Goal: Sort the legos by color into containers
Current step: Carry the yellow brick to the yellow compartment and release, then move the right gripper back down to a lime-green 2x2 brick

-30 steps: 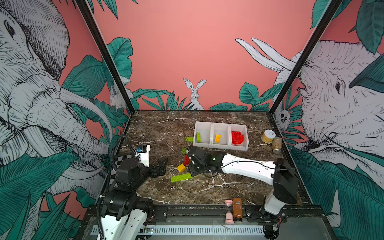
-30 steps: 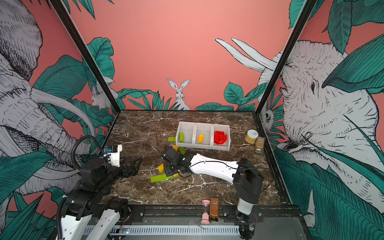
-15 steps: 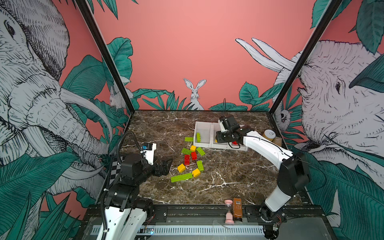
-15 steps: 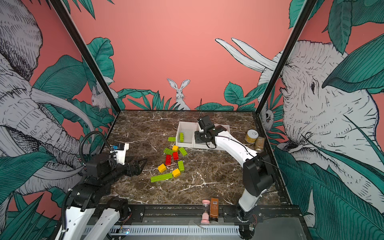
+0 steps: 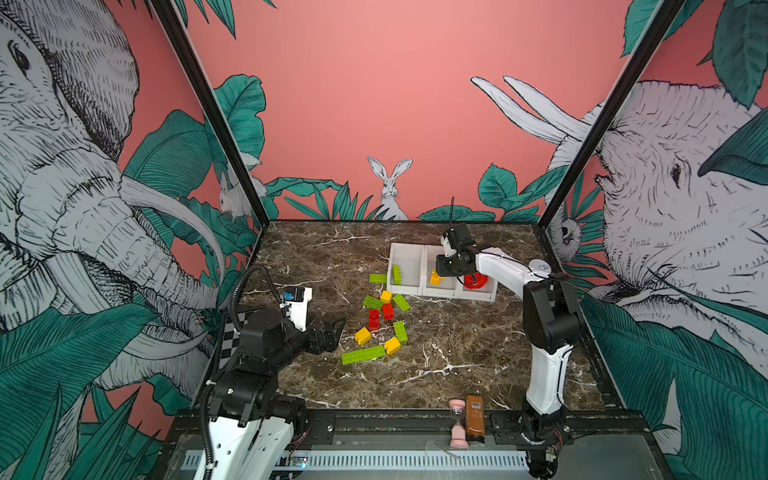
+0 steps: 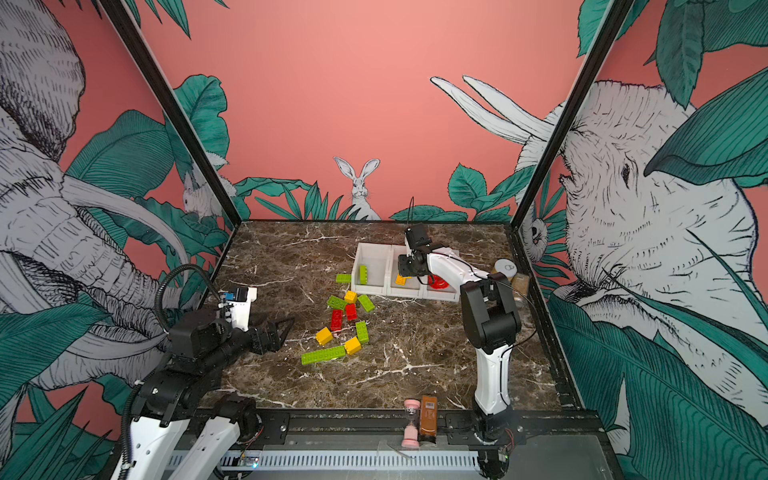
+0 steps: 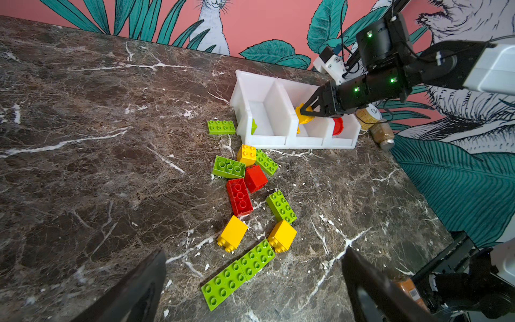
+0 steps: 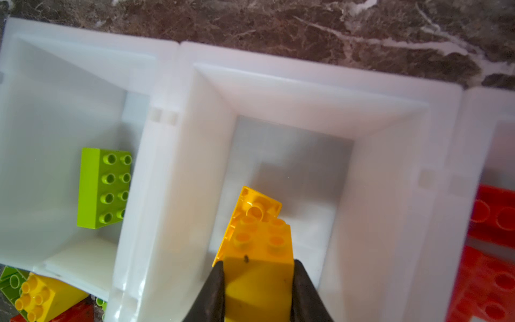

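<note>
A dark marble table (image 5: 457,374) carries a row of three white containers (image 5: 405,255) at the back, with a green brick in one end bin, yellow in the middle and red at the other end. The left gripper (image 5: 330,332) sits wide open and empty near the loose legos (image 5: 374,320). The right gripper (image 8: 257,267) hangs over the middle bin, clamped on a yellow brick (image 8: 259,239) by its smooth side walls. The brick looks light, rigid and slippery, probably best squeezed across flat faces. A second earlier this gripper was down at the pile.
</note>
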`<action>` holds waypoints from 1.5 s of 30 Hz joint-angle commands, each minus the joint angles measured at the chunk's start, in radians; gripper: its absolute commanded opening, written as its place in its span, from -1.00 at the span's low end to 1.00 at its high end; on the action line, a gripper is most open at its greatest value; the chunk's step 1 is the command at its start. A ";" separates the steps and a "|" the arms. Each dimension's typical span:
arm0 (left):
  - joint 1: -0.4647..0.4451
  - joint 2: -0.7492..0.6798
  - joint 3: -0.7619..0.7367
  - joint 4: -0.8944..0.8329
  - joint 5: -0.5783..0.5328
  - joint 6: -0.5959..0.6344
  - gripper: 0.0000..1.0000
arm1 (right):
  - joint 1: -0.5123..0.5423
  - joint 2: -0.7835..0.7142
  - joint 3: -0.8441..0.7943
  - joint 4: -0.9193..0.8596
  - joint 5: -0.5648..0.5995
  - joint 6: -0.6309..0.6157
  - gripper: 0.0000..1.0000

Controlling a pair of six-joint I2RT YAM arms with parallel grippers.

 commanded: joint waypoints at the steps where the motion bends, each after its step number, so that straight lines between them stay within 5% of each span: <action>1: -0.005 -0.010 -0.013 0.016 0.001 0.010 0.98 | 0.003 0.007 0.043 0.007 0.011 -0.013 -0.30; 5: -0.006 -0.009 -0.013 0.015 0.004 0.010 0.98 | 0.002 0.004 0.078 -0.024 0.026 -0.023 0.13; 8: -0.005 -0.013 -0.012 0.017 0.006 0.010 0.98 | 0.001 -0.035 0.081 -0.040 0.022 -0.025 0.26; 16: -0.006 -0.015 -0.014 0.020 -0.004 0.008 0.98 | 0.133 -0.276 -0.064 -0.108 0.039 -0.011 0.30; 27: -0.006 -0.011 -0.013 0.015 -0.009 0.006 0.98 | 0.512 -0.374 -0.367 -0.054 0.117 0.275 0.31; 45: -0.006 -0.012 -0.015 0.019 -0.007 0.007 0.98 | 0.528 -0.116 -0.237 -0.032 0.153 0.249 0.20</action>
